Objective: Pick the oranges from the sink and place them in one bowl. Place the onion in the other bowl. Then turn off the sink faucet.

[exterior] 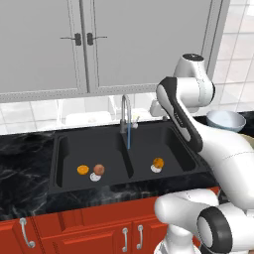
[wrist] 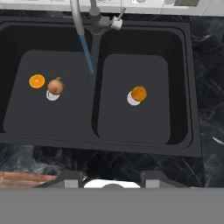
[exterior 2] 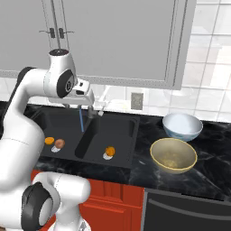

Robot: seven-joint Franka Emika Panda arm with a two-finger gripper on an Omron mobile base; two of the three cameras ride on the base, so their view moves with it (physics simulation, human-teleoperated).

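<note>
The black sink (wrist: 131, 142) holds all the fruit. One orange (wrist: 36, 81) (exterior: 83, 169) lies in the left basin, with the reddish-brown onion (wrist: 55, 85) (exterior: 99, 169) beside it on the drain. The second orange (wrist: 139, 93) (exterior 2: 110, 151) rests by the right basin's drain. The silver faucet (wrist: 77, 17) (exterior: 125, 111) runs a blue stream of water (wrist: 87, 54) down near the divider. On the counter to the right stand the yellow-tan bowl (exterior 2: 173, 155) and the pale blue-white bowl (exterior 2: 182, 126). My gripper (wrist: 112, 179) hangs high over the sink's front edge, open and holding nothing.
Grey wall cabinets (exterior: 89, 44) hang above the sink. Black marble counter (exterior 2: 207, 176) runs along both sides, with red cabinet doors (exterior: 99, 233) below the front edge. My own arm (exterior: 183, 119) crosses in front of the right basin in the left base view.
</note>
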